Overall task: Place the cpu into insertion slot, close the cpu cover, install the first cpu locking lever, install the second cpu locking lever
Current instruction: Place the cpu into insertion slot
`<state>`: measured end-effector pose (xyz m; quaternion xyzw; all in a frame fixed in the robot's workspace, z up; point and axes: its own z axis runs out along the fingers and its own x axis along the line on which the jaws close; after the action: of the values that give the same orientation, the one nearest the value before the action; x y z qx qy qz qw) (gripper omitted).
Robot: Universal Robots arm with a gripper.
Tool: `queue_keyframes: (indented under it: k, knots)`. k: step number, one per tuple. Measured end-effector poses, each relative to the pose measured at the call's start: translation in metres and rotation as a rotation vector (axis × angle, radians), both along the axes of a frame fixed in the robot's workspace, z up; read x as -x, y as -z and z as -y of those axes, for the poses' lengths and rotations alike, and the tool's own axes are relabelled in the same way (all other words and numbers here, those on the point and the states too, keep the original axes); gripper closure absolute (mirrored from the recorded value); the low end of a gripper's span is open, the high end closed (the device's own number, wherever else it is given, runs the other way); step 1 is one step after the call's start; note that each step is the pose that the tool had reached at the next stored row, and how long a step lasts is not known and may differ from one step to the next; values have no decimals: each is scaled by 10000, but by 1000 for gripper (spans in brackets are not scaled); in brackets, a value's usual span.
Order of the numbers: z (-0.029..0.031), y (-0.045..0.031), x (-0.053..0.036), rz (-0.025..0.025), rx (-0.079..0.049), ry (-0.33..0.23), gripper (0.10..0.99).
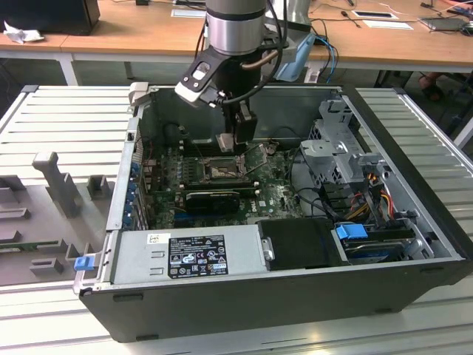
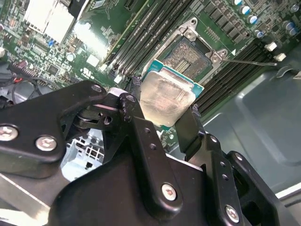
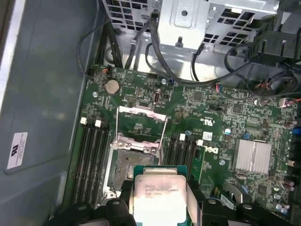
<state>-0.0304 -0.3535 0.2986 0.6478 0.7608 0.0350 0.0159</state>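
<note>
This is looking like a robotics lab: an open PC case (image 1: 259, 303) is lying on a slatted metal bench (image 1: 66, 111), a robot arm (image 1: 235, 26) is hanging over it, and desks (image 1: 133, 33) strewn with papers (image 1: 387, 24) are standing behind.

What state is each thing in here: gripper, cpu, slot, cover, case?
gripper: shut on the cpu.
cpu: held above the board beside the slot, not seated.
slot: empty, contact field bare.
cover: swung open.
case: lying on its side, open on top.
</note>
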Motion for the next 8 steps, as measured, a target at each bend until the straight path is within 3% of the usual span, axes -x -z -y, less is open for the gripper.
queue_keyframes:
  k: [2, 5, 8]
  knots:
    - [0, 38, 0, 5, 0, 110, 549]
    - [1, 70, 0, 68, 1, 158, 549]
    - [1, 140, 0, 89, 2, 281, 549]
